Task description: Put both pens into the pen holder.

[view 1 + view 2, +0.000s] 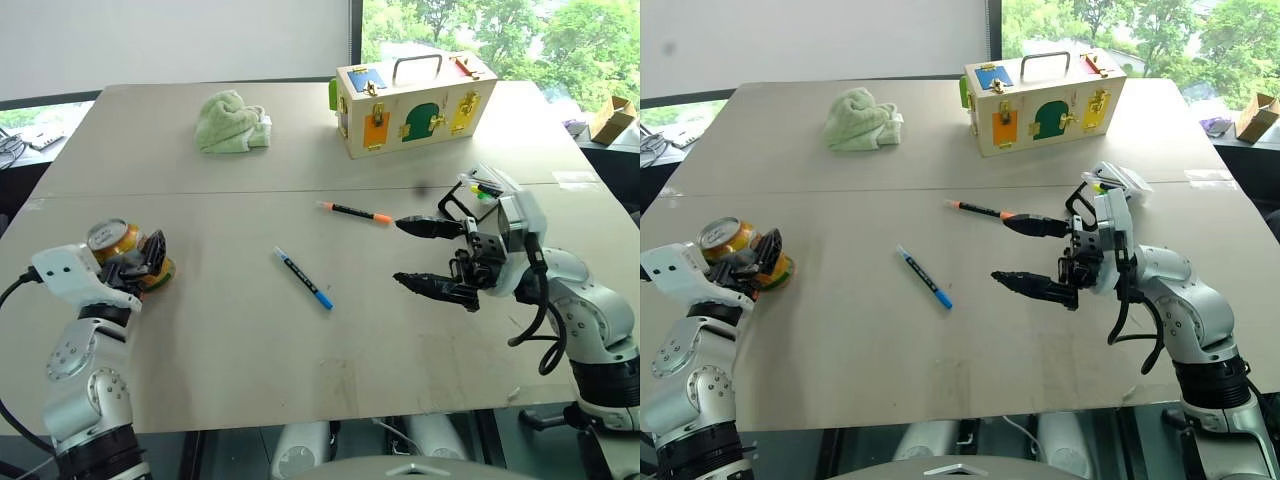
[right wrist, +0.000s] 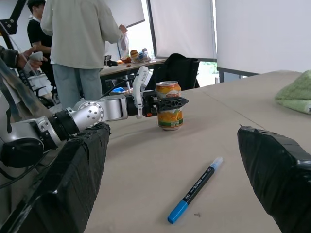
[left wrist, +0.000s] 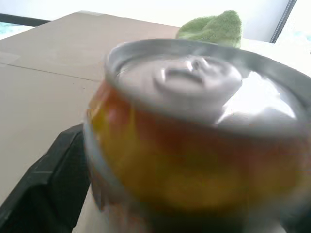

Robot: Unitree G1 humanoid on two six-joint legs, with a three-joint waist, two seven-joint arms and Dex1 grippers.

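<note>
Two pens lie on the table's middle. The black pen with orange cap and tip point(image 1: 355, 212) lies just left of my right gripper's upper fingertip. The blue-capped pen point(image 1: 303, 278) lies nearer the front, also seen as the blue-capped pen point(image 2: 197, 189) in the right wrist view. My right gripper point(image 1: 400, 252) hovers open and empty, pointing left towards the pens. The pen holder point(image 1: 485, 195) stands right behind that hand, mostly hidden. My left gripper point(image 1: 150, 262) is at the table's left edge, open, with its fingers either side of an orange drink can point(image 1: 112, 238) standing on the table.
A cream wooden box point(image 1: 415, 105) with coloured doors stands at the back right. A green cloth point(image 1: 232, 122) lies at the back left. A seam point(image 1: 250, 192) runs across the table. People point(image 2: 80, 43) stand beyond the table's left side.
</note>
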